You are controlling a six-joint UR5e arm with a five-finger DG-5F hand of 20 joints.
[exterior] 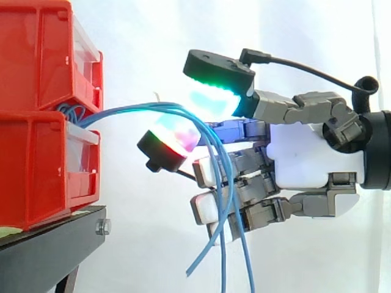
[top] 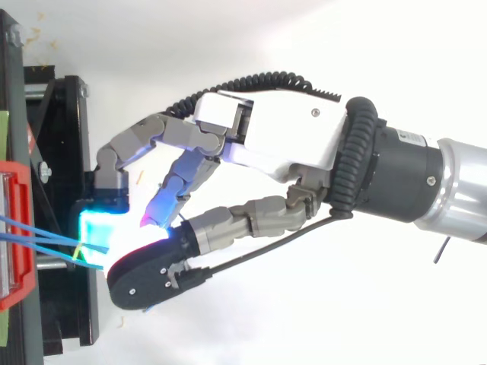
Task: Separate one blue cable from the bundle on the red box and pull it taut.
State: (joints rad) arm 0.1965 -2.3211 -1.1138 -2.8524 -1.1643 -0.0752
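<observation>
Several blue cables (exterior: 131, 110) come out of the gap between the two stacked red bins (exterior: 36, 171) at the left. They arch to the right and then hang loose, with their free ends dangling below the top of the stand (exterior: 49, 250). None is taut. The strands run close together where they leave the bins and fan apart only as they drop.

The hand (exterior: 305, 159) reaches in from the right, level with the top of the arch, so the cables cross it just where they begin to fall. That looks a sensible spot: the strands there are clear of the bins and starting to spread, so one should be easier to single out than at the crowded gap. The arm (top: 411, 175) lies roughly in line with the cables, which would suit a straight pull to the right, away from the bins.

Whether the hand has closed on one strand, on more than one, or on none, I cannot tell. In the side view the hanging cables pass in front of it. From above, its own bright glow swallows the point where the cables meet it.

Where the cables start inside the bins is hidden, and only a small tangle of blue shows in the gap. The top view cuts the bins off at its left edge, and the side view cuts off some cable ends at the bottom. The number of strands is hard to make out, perhaps four.
</observation>
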